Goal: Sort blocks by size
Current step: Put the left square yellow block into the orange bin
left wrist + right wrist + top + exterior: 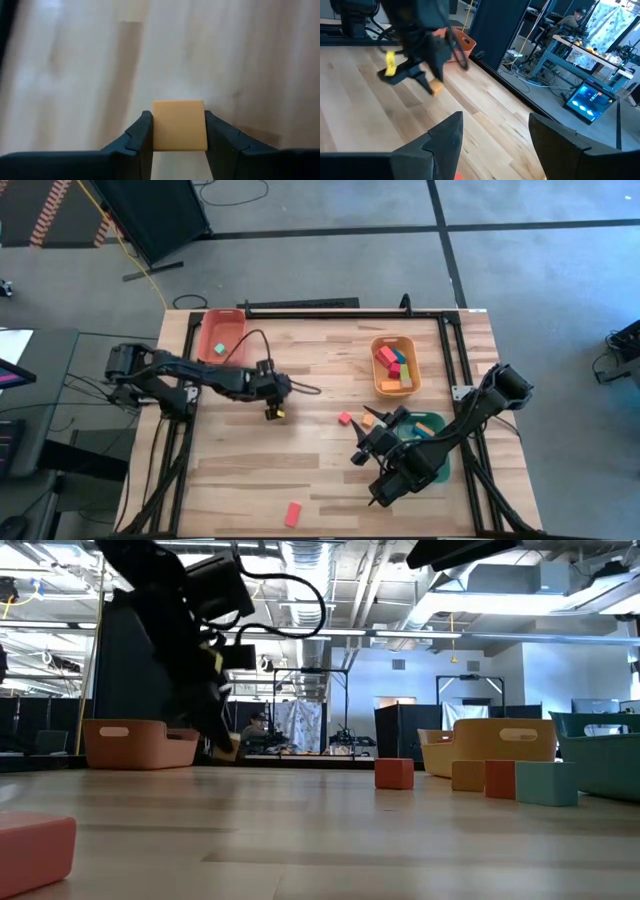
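My left gripper (274, 410) is left of the table's middle, shut on a small orange block (179, 125), which also shows in the right wrist view (436, 88). My right gripper (495, 137) stands open with nothing between its fingers, held above the green tray (432, 465) at the right (365, 442). Loose blocks rest flat on the table: a red one (345, 418), an orange one (367, 420), and a red-pink one (293, 513) near the front edge. A teal block (219, 350) lies in the red-orange tray (207, 330). My left gripper pinches the orange block by two opposite side faces (156, 131) between its two fingers. The fingers slant down at it from the table's left side. The block sits square between them, a little clear of the table top.
An orange tray (378, 380) holding several blocks stands at the far right. A black frame (300, 308) runs along the far edge. Bare wood lies between the two arms and toward the near left. Beyond the table, a person sits at a desk (570, 20).
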Motion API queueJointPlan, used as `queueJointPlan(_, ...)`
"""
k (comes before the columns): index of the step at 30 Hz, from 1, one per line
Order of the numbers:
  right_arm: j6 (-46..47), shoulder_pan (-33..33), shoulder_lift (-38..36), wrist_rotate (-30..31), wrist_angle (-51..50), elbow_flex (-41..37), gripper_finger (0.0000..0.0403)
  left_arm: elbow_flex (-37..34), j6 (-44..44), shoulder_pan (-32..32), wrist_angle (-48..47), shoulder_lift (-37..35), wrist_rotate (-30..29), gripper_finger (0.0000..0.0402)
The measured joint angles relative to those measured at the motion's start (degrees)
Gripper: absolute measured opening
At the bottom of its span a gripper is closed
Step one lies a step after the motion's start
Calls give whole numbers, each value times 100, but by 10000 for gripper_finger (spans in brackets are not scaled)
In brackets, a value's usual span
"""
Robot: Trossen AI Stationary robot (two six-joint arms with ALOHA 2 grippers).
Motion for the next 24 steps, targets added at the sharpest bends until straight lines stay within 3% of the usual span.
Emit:
queueJointPlan(9,-49,37,0,-73,-24,0,256,204,287,616,-547,-863,-32,127)
queueJointPlan(24,-47,72,2,-90,-87,0,256,204,368,887,-1220,-2129,-117,127)
